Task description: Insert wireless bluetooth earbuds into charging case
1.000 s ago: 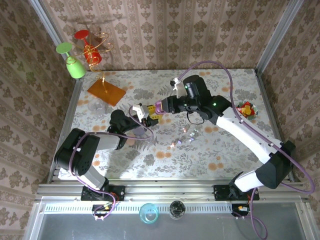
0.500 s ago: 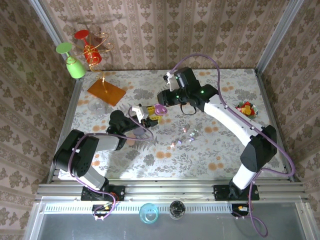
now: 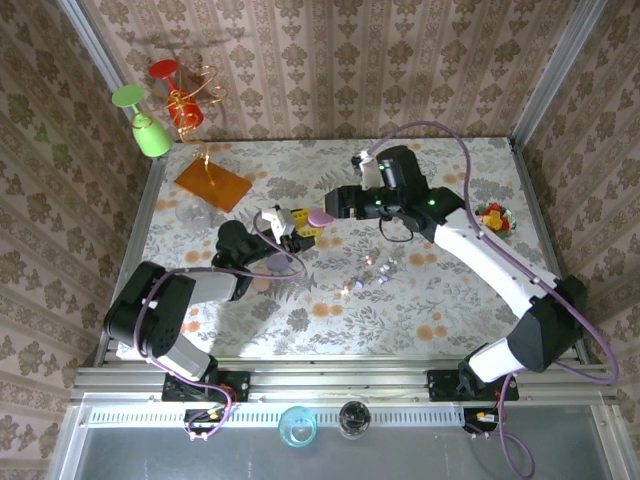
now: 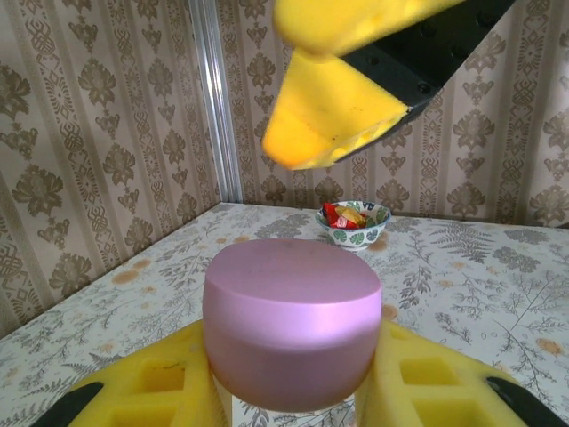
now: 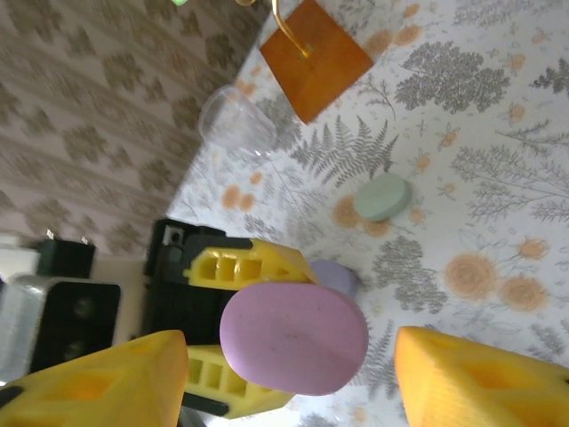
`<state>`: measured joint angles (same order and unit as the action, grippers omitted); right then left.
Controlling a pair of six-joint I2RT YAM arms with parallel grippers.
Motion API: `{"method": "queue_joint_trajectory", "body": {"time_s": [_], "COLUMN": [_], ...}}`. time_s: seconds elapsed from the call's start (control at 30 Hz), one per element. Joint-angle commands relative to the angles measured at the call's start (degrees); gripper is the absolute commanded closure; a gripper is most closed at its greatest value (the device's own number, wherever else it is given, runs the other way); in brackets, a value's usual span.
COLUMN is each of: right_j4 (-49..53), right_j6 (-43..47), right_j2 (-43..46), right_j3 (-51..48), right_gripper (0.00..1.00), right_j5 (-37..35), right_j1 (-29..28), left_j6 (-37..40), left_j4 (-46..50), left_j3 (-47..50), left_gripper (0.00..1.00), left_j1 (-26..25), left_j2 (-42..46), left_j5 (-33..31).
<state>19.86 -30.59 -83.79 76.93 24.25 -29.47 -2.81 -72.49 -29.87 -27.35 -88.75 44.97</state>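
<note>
Pink and lidded, the case (image 5: 293, 334) is pinched between the pads of the left gripper (image 4: 293, 360) and held up off the table. This is presumably so that it can be opened by the right gripper (image 5: 289, 382), whose fingers are spread wide on either side without touching it. The overhead view adds the earbuds (image 3: 383, 268), lying on the table below the right gripper. The right wrist view adds a green case (image 5: 383, 197) beyond.

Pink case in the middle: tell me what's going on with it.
The left gripper is shut on the pink charging case, holding it above the table. The right gripper is open, with a finger on either side of the case, not touching it. The case looks closed. Tiny earbuds lie loose on the table.
</note>
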Motion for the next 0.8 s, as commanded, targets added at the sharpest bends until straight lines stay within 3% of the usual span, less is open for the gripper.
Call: {"method": "queue_joint_trajectory", "body": {"time_s": [0.0,0.13,0.47,0.63,0.77], "right_j4": [-12.59,-27.54,-54.12,-52.28,-53.04], "right_j6": [-12.60,-24.15,-41.91,-41.37,-41.74], "right_j2": [1.84,2.42,-1.60,-2.22,-2.39], "right_j3": [-5.47,-12.98,-21.65,-22.33,-22.71], "right_gripper": [0.29,0.29,0.32,0.33,0.49], "right_j5": [11.23,16.35,23.23,23.13,22.72], "right_j1": [2.73,3.63,3.43,3.37,3.61], "left_j6": [-2.01,-2.30,-1.41,-0.81,-0.81], "left_j4": [-2.00,-2.00,-2.01,-2.01,-1.97], "left_j3": [-1.46,-2.12,-3.70,-4.35,-4.50], "left_gripper": [0.73,0.73,0.73,0.73,0.73], "left_j1": [-0.34,-1.20,-3.71,-4.33,-4.37], "left_j2": [2.34,2.62,2.11,1.84,1.81], "left_j5": [0.58,0.06,-3.99,-5.17,-5.33]}}
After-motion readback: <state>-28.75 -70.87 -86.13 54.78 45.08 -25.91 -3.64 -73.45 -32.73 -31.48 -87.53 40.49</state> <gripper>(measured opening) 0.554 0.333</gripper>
